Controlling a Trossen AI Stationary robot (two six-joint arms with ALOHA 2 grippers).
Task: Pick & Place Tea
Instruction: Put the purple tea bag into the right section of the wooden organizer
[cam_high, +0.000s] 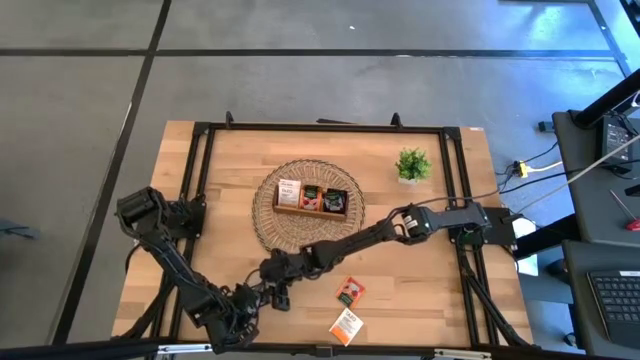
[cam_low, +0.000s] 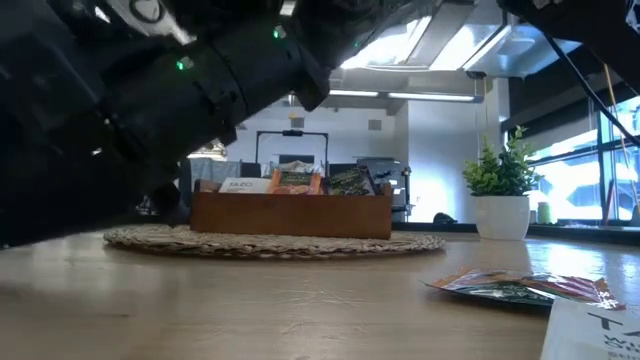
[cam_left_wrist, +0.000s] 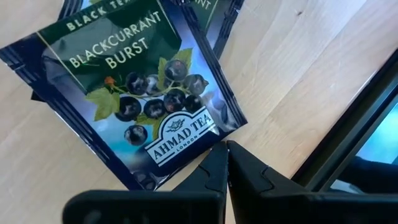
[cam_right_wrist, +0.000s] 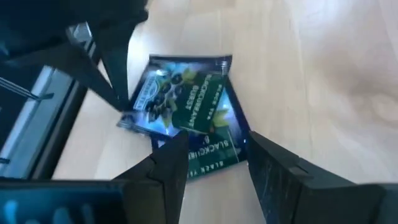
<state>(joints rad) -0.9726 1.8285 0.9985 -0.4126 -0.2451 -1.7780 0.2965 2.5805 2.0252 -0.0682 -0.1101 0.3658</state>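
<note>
Two arms meet low at the table's front-left. The right gripper (cam_right_wrist: 211, 165) hangs with its jaws partly open, straddling the near edge of a dark blackcurrant sachet (cam_right_wrist: 180, 109) that lies flat on the wood, stacked on a second like it. The left gripper (cam_left_wrist: 225, 163) has its jaws pressed together with nothing between them, the tips just at that top sachet's (cam_left_wrist: 134, 93) corner. Farther off from both jaws, the wooden tray (cam_high: 311, 199) on the woven mat (cam_high: 268, 225) holds three sachets, and two orange sachets (cam_high: 349, 291) lie loose.
</note>
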